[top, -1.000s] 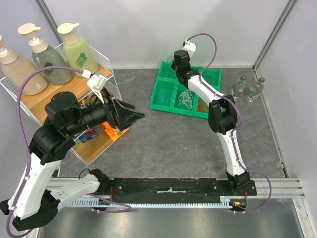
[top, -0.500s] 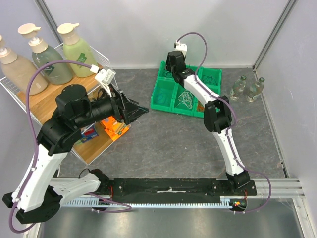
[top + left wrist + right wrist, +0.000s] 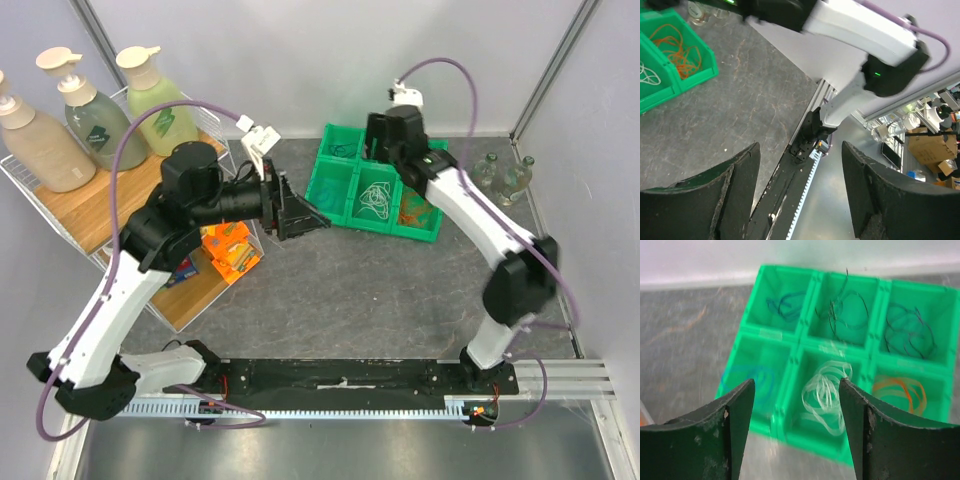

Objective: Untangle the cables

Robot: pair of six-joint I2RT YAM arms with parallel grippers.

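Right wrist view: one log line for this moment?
right tool: open, empty, over green tray | left tool: open, empty, left of tray | cables: in tray compartments, white cable centred in right wrist view

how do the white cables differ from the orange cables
Colour: the white cables are pale, the orange cables orange-red. Place: white cables lie in the middle compartment of the tray's lower row in the right wrist view, orange cables in the one to its right. Shape: white is a taller bunch, orange a flatter coil. Both lie loose in loops.
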